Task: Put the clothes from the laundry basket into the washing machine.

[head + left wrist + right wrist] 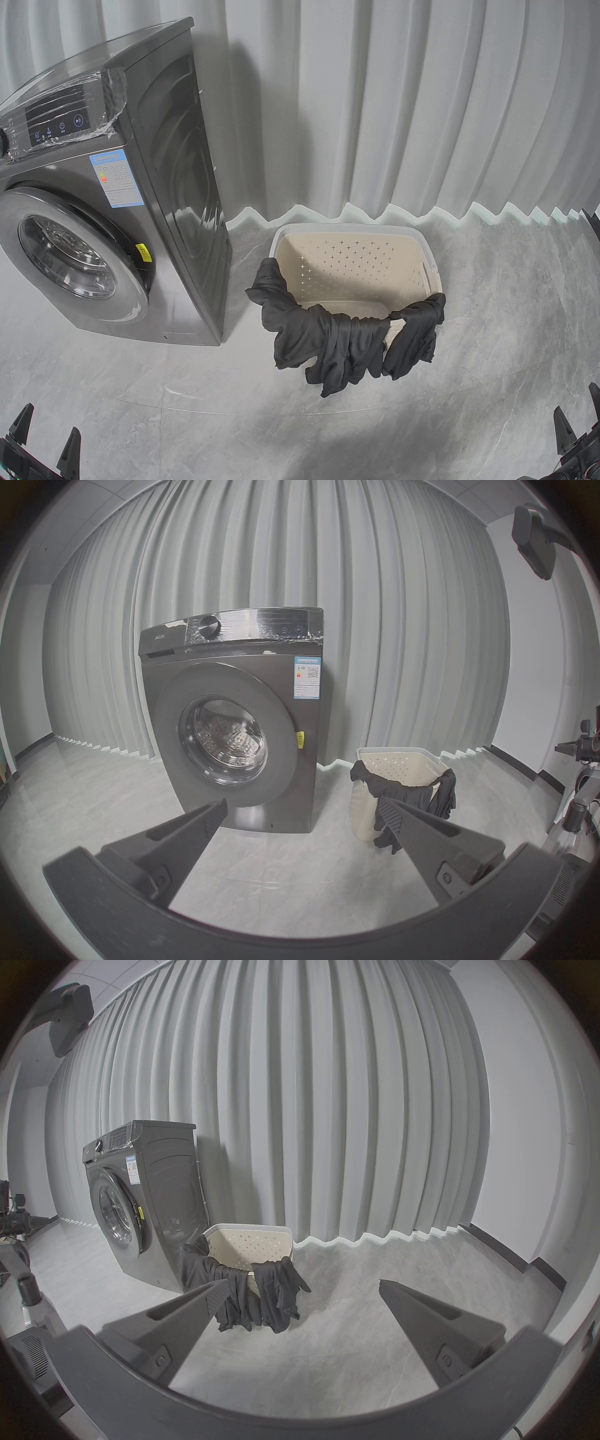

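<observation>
We judge that the work is only at its start: the dark clothes (337,344) lie draped over the near rim of the laundry basket (350,232), one end over its left rim, the other over its right rim, and the twisted middle hanging down outside towards us. The basket stands on the floor (250,406) just to the right of the washing machine (175,187), whose round door (69,256) looks shut to us. The left gripper (50,424) and the right gripper (576,406) are both low at the near side, well apart from the basket, each with its fingers spread and holding nothing. To do this step well, we would first see to the door, because the cloth cannot go in while it is shut; the left arm is on the machine's side for that. For the pick, we would bring the right gripper down on the thick bunch at the middle of the near rim and close on several folds together. We would then lift straight up until both ends are free of the rim, since the basket looks light and could tip or slide if the cloth is pulled sideways.
</observation>
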Motion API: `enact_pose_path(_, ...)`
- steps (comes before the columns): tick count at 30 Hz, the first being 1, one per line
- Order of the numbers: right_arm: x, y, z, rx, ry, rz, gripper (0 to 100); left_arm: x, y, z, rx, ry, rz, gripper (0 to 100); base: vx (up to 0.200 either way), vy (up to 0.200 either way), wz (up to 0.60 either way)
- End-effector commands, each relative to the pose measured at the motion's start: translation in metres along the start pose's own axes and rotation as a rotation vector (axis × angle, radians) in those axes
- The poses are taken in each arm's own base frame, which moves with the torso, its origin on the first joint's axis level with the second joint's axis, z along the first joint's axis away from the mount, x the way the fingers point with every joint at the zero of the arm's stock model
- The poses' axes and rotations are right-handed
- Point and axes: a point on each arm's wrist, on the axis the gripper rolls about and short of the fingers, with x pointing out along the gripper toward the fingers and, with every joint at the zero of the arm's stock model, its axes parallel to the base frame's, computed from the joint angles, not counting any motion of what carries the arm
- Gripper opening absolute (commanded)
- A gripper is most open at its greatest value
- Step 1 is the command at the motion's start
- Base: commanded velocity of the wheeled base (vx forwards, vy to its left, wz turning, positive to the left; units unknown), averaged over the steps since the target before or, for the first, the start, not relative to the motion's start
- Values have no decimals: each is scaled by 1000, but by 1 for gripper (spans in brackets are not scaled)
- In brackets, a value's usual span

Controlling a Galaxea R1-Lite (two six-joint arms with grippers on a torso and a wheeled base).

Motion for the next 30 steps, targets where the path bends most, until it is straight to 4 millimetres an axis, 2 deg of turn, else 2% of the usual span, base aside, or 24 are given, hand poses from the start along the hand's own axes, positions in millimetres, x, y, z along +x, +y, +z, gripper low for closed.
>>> enact_pose_path(1, 0, 0, -5, 0, 1, 0, 100, 0, 0, -5, 0, 0, 0, 100, 0, 200, 0)
enact_pose_path(30, 0, 0, -5, 0, 1, 0, 100, 0, 0, -5, -1, 0, 0, 100, 0, 200, 0)
